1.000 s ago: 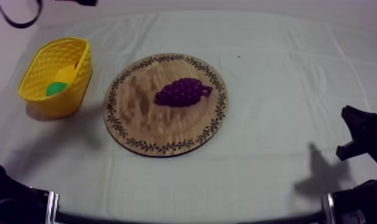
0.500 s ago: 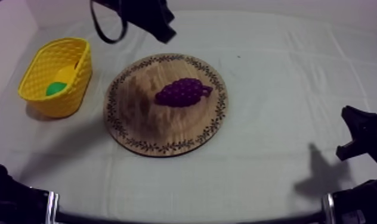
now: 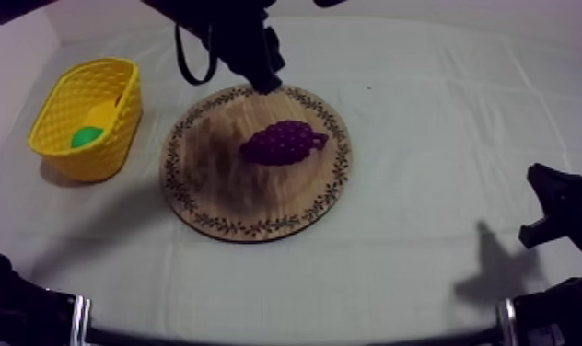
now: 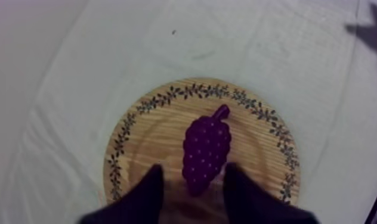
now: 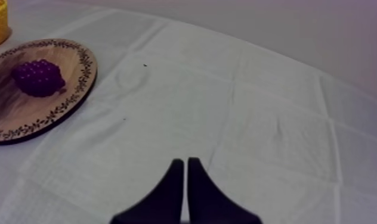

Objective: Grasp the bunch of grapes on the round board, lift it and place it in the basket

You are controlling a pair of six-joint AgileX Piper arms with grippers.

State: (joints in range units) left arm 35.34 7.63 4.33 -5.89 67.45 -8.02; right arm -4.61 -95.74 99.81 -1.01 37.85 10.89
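Right gripper parked near right, fingers pressed together, idle. Bunch of grapes lying mid wooden board. Left gripper over far rim, fingers spread to straddle grapes. Yellow basket far left, awaiting drop.

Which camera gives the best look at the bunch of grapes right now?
The left wrist view: the bunch of grapes lies whole, stem included, on the wooden board in front of the open left gripper. The top view shows it smaller, from a slant; the right wrist view shows it far off.
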